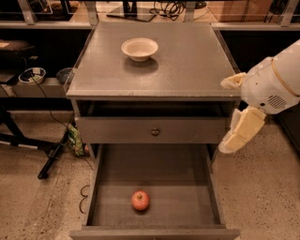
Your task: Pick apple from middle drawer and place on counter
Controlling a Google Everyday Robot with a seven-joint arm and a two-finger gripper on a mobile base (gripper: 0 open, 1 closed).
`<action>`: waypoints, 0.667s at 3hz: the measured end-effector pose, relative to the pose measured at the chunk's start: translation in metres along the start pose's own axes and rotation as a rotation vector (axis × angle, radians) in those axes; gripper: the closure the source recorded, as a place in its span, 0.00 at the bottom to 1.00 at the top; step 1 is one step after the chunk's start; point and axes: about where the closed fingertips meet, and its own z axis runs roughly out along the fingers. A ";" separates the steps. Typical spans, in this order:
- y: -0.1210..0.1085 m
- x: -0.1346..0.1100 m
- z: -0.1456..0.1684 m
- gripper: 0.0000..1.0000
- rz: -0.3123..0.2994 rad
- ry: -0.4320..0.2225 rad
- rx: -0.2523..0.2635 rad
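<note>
Resting place of the apple: the apple (140,200) lies on the bare bottom of the middle drawer (159,168), lower centre of the frame, a little left of the midline and nearer the front wall than the back, touching no wall.
Middle drawer: pulled far out toward the bottom edge of the frame, its grey-brown floor holding only the apple.
Closed drawer front: a grey drawer front (112,130) with a small round knob (155,131) sits shut just above the open drawer.
Worktop: the worktop (197,65) is a flat matte grey square filling the upper centre, with pale, worn edges.
Bowl: a cream-white bowl (139,48) stands upright on the worktop, toward its back and left of centre.
Gripper: the gripper (226,116) hangs at the right of the frame, just beside the worktop's front right corner and well apart from the apple.
Fingers: the two cream fingers (242,132) are spread wide, one by the worktop's edge and one lower beside the closed drawer front, with nothing between them.
Arm: the white arm (274,82) comes in from the right edge.
Floor: a speckled beige floor (33,206) surrounds the cabinet, with a loop of dark cable (83,199) beside the drawer's left wall.
Left side: a dark low shelf (18,90) carries a small bowl (32,75); black stand legs (51,157) and a green packet (74,139) sit below it.
Background: cables (168,7) lie on a surface across the top of the frame.
</note>
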 end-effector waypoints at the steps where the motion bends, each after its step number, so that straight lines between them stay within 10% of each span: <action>1: 0.000 0.000 0.000 0.00 0.000 0.000 0.000; 2: 0.001 -0.002 0.011 0.00 0.006 -0.046 0.017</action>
